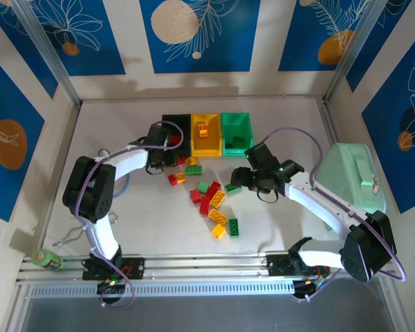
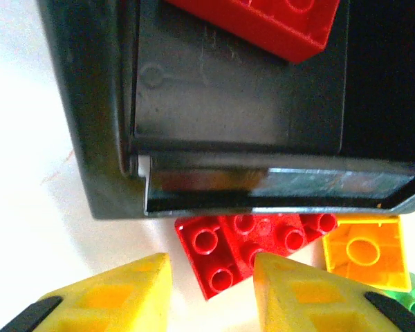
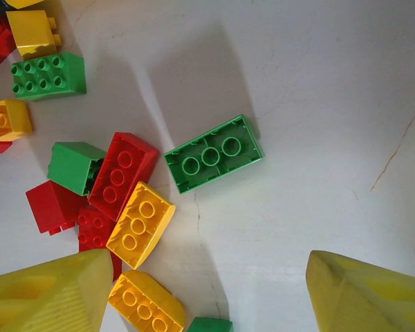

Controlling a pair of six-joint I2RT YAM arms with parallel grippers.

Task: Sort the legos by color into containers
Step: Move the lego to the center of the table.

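The black (image 1: 173, 123), yellow (image 1: 206, 144) and green (image 1: 236, 124) containers stand in a row at the back. A red lego (image 2: 263, 21) lies in the black container (image 2: 214, 104), and a yellow lego (image 1: 201, 128) in the yellow one. My left gripper (image 2: 211, 266) hovers just in front of the black container, jaws a little apart and empty, tips beside a red lego (image 2: 249, 242) on the table. My right gripper (image 3: 209, 270) is partly open above bare table, near an upturned green lego (image 3: 213, 153). Loose red, yellow and green legos (image 1: 211, 197) lie scattered mid-table.
A mint-green case with a handle (image 1: 353, 176) stands at the right, close to the right arm. A green tape roll (image 1: 48, 259) lies at the near left corner. Walls close in the table on three sides.
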